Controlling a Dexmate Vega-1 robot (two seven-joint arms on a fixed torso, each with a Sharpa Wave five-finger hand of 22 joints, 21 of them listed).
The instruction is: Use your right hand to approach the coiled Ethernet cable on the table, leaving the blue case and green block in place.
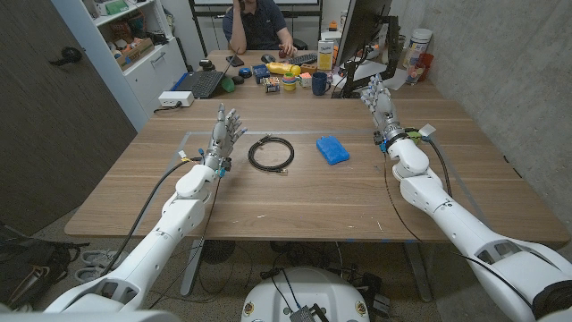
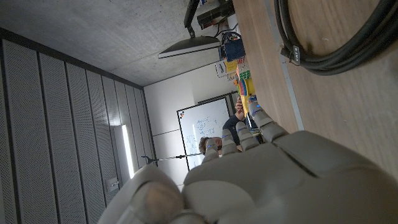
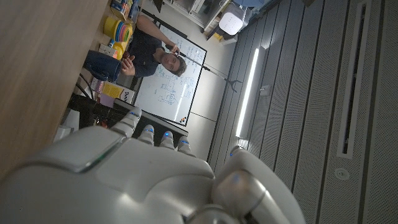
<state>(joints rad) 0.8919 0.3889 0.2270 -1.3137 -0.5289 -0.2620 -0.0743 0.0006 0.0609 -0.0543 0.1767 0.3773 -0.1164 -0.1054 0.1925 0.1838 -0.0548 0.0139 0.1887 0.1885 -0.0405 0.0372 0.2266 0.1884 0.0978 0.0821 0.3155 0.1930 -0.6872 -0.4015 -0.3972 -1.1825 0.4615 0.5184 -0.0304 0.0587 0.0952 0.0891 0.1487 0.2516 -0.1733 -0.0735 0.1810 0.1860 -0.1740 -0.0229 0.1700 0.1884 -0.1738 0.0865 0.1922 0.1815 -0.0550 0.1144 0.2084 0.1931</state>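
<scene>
The right robot hand [image 1: 380,100] stands raised over the far right part of the wooden surface [image 1: 295,192], fingers spread and reaching away from the robot, holding nothing. The coiled black cable [image 1: 270,153] lies flat on the surface well apart from this robot hand, toward the robot's left and somewhat nearer the robot. The blue case [image 1: 332,149] lies between the cable and the right robot hand, closer to the cable, touching neither. The left robot hand [image 1: 224,134] stands upright near the cable on its far side from the case, fingers spread and empty, not in contact with the coil. In the left wrist view the palm of the left robot hand [image 2: 261,180] shows, with part of the cable [image 2: 323,43] resting on the surface [image 2: 348,118] just beyond it. In the right wrist view the palm of the right robot hand [image 3: 143,180] shows beside the surface's edge [image 3: 37,56]. A person [image 1: 259,22] sits behind the far end of the surface, where a laptop [image 1: 201,83], a yellow item [image 1: 284,68] and other small clutter stand. A green block cannot be made out with certainty.
</scene>
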